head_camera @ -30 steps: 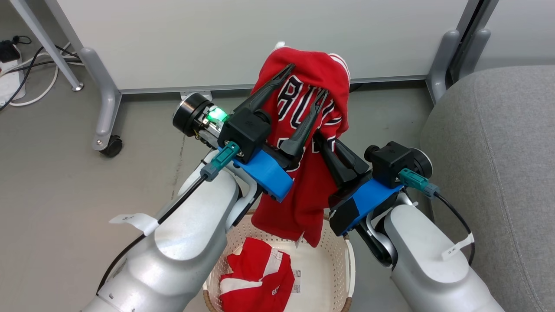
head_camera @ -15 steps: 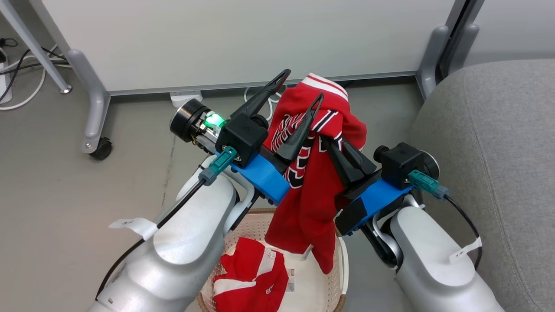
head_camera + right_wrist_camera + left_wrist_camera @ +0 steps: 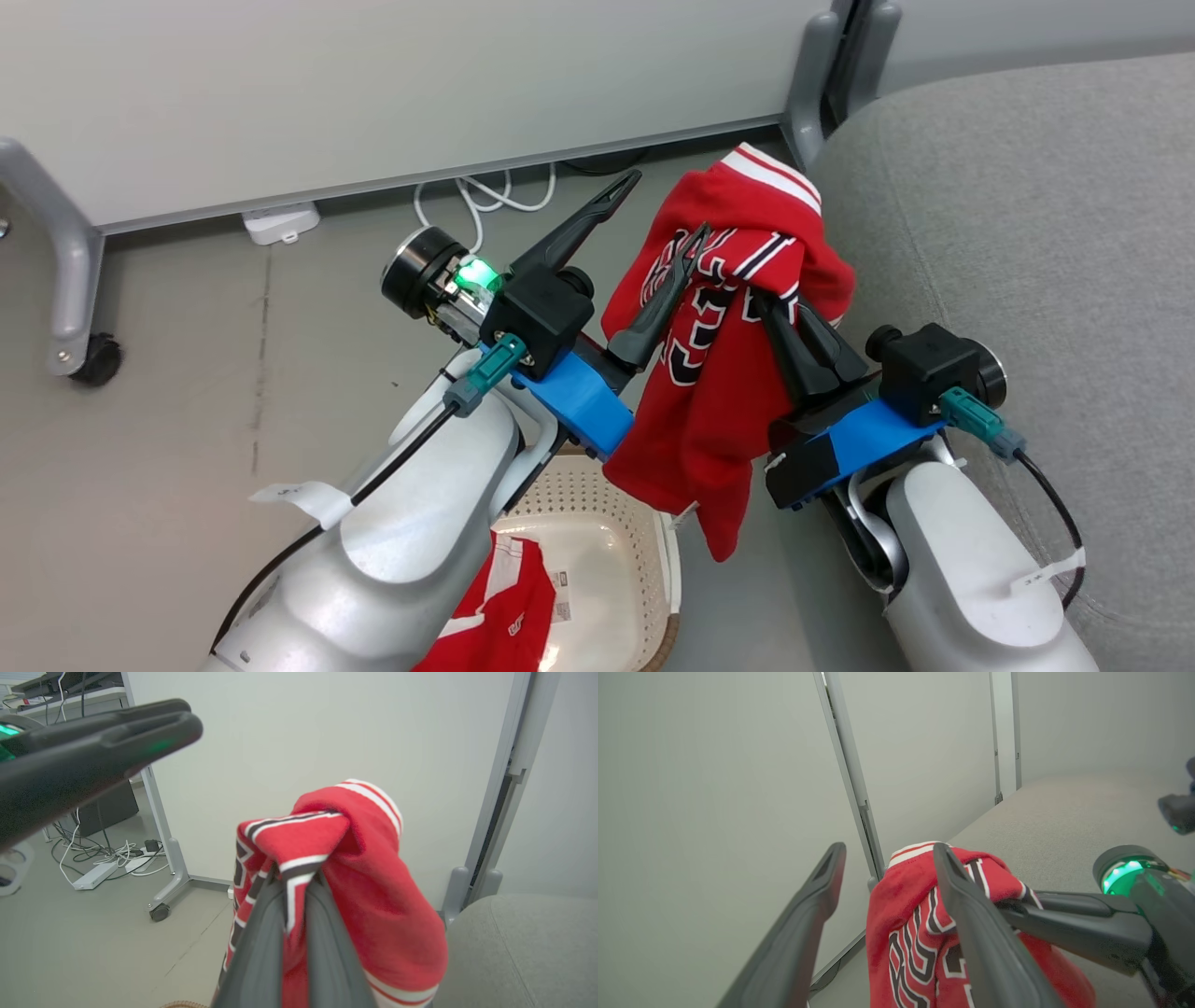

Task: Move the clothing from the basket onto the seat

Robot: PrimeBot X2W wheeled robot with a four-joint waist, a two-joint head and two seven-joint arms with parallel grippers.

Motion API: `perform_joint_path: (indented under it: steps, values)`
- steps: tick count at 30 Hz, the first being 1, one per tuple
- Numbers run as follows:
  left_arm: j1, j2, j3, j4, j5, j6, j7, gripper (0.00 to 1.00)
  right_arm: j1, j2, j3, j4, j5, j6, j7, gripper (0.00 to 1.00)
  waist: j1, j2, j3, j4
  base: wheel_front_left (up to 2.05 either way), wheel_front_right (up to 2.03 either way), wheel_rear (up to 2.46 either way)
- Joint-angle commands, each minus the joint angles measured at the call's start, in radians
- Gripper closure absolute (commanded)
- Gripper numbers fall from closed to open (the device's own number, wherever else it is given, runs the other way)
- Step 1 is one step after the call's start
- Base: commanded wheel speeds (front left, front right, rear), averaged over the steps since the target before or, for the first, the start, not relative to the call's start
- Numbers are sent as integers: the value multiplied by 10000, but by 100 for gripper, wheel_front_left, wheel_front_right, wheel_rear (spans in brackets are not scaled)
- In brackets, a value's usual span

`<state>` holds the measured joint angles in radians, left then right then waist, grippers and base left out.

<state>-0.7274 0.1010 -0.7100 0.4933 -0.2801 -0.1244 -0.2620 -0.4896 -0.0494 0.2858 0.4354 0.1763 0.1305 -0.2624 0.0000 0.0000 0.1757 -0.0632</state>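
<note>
A red jersey [image 3: 724, 373] with white trim and black-and-white lettering hangs in the air, pinched by my right gripper [image 3: 767, 301], which is shut on it; the same jersey [image 3: 364, 891] drapes over the closed fingers in the right wrist view. My left gripper [image 3: 665, 205] stands open just left of the cloth, one fingertip [image 3: 945, 858] in front of the jersey [image 3: 906, 924], nothing between the fingers. Below, the cream basket [image 3: 597, 551] holds another red garment [image 3: 495, 607], partly hidden by my left forearm. The grey seat [image 3: 1027, 233] lies right beside the hanging jersey.
A white partition wall [image 3: 373, 84] with grey legs [image 3: 65, 271] on castors stands behind. Cables and a power strip [image 3: 280, 222] lie on the floor at its foot. Bare grey floor [image 3: 187, 373] spreads to the left of the basket.
The view has swung right, bringing the seat nearer the centre. The jersey, in my right gripper, has moved from above the basket toward the seat's edge. The left gripper has stayed open.
</note>
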Motion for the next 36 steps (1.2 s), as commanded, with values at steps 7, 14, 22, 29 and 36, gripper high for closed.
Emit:
perform_joint_path:
  steps: [7, 14, 22, 29, 36]
  values:
    - [-83, 114, -339, 76, 14, -59, -45, 0, 443, -11, -619, -681, -255, 5, -38, 100, 0, 0, 339, -1192, 0, 0, 0]
    - [-127, 145, -605, 103, -61, -53, -45, 0, 764, -12, -1005, -1227, -191, 5, -38, 100, 0, 0, 552, -2078, 0, 0, 0]
    - [-294, 213, -976, 197, -130, -58, -37, 0, 1368, -8, -1432, -1759, -190, 5, -38, 100, 0, 0, 760, -2944, 0, 0, 0]
    - [-341, 226, -1238, 248, -252, -61, -37, 0, 1698, -6, -1691, -1934, -71, 5, -38, 100, 0, 0, 845, -3251, 0, 0, 0]
    - [-382, 297, -1267, 126, -364, -63, -37, 0, 1609, -8, -1803, -2290, 100, 5, -38, 100, 0, 0, 859, -3222, 0, 0, 0]
